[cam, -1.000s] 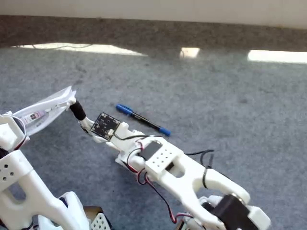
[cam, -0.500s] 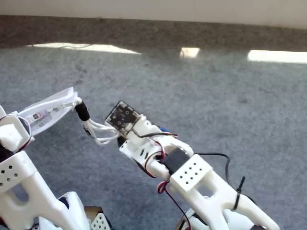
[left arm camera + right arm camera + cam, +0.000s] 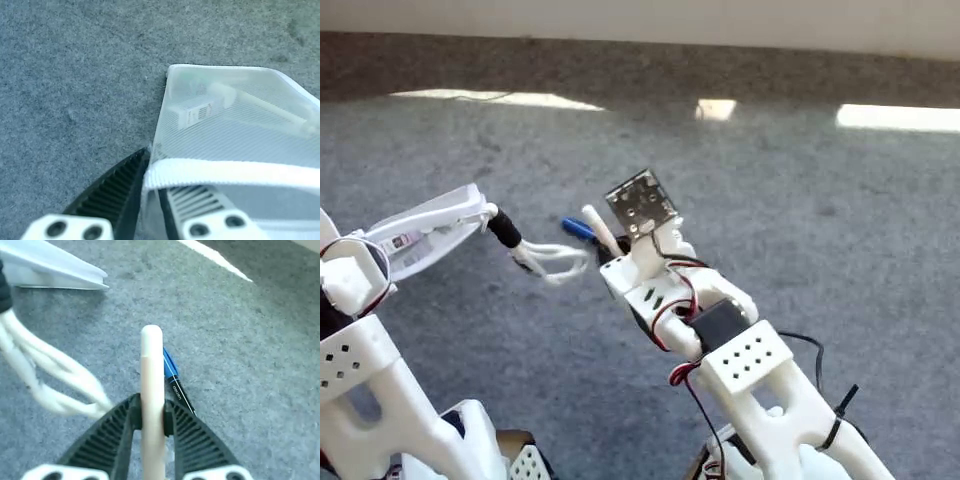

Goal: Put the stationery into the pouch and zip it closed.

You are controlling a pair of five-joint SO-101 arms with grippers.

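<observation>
Your right end effector [image 3: 151, 416] was clamped on a cream stick [image 3: 151, 360], and your left end effector [image 3: 152, 185] on the pouch [image 3: 235, 125] at its 9 o'clock. This looked like mid-loading; next, steer the stick into the pouch's mouth.

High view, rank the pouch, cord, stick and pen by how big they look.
1. pouch
2. cord
3. stick and pen: not ranked, because the arm hides most of the pen.
</observation>
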